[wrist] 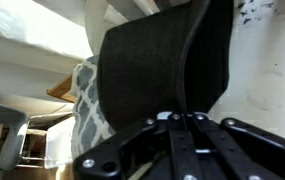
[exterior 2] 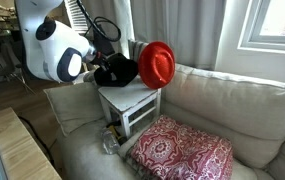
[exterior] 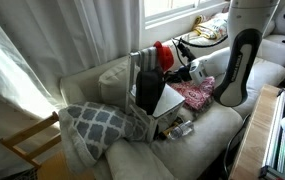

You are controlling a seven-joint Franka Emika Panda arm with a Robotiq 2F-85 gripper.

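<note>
Pincer [wrist: 187, 122] clamped fully shut on one edge of a black hat, apparently to let it hang free just ahead. Close beside, a red disc [exterior 2: 157, 65] upright over the small white worktop [exterior 2: 132, 102]. Beyond the hat, a lattice cushion [wrist: 86, 100] on the sofa [exterior 2: 222, 100].

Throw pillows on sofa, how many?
2: grey lattice pillow at one sofa end; red patterned pillow on the seat beside the white stool. More may be hidden.

We log daylight from the window [exterior 2: 274, 28], with glare on the curtain [exterior: 17, 60]. Our wrist view is soft and blurred close up.
</note>
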